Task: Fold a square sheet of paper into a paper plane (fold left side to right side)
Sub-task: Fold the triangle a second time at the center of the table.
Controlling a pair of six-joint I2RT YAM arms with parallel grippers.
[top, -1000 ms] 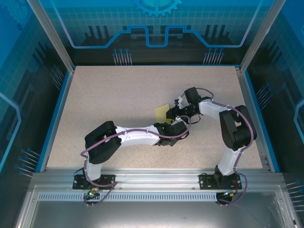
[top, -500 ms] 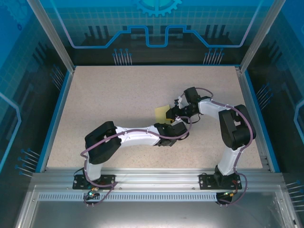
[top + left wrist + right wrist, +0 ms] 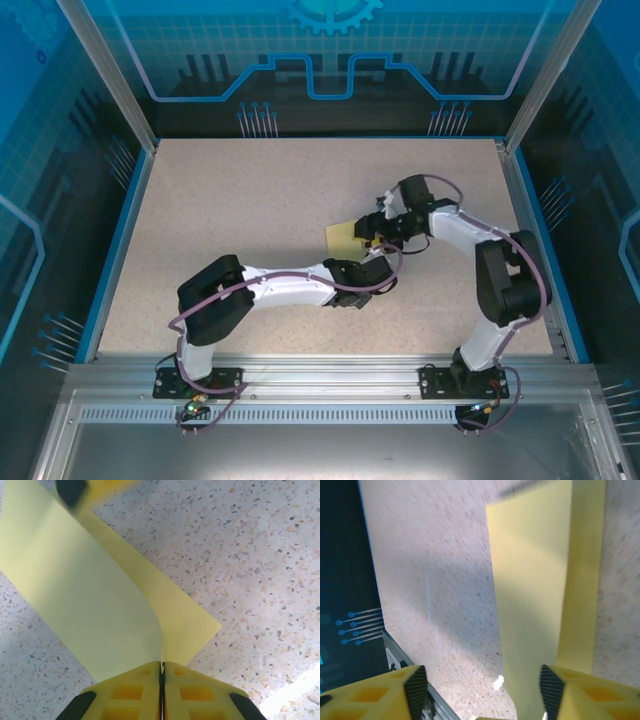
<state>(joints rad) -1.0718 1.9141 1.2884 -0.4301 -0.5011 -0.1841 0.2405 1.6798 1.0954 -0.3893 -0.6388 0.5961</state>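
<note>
My left tool [image 3: 161,682] has its two yellow fingers pressed together, and the seam between them pinches the near edge of the square sheet of paper [image 3: 90,595]. From that pinch an upper layer of the sheet rises in a curve and bends over towards the left of the wrist view. A lower layer lies flat on the bench [image 3: 260,555], with one corner pointing out to the right. At the sheet's far end, against the top edge of that view, sits a dark blurred shape [image 3: 71,490] that I cannot make out.

My right tool [image 3: 479,692] is spread wide, its yellow fingers standing well apart at the bottom of its own wrist view. The yellow sheet runs up from between them, close by the right-hand finger and clear of the left-hand one. I see two overlapping layers there, the wider one partly in shadow. I cannot tell whether either finger touches the paper. Beyond the left-hand finger the bench ends at an aluminium rail [image 3: 400,655], with a dark panel [image 3: 340,580] marked with blue pins behind it.

From the overhead camera, both tools meet at the sheet, the left reaching in from the near side and the right from the right-hand side. The sheet lies about mid-bench, a little right of centre, well apart from the blue rim [image 3: 118,250] on every edge.
</note>
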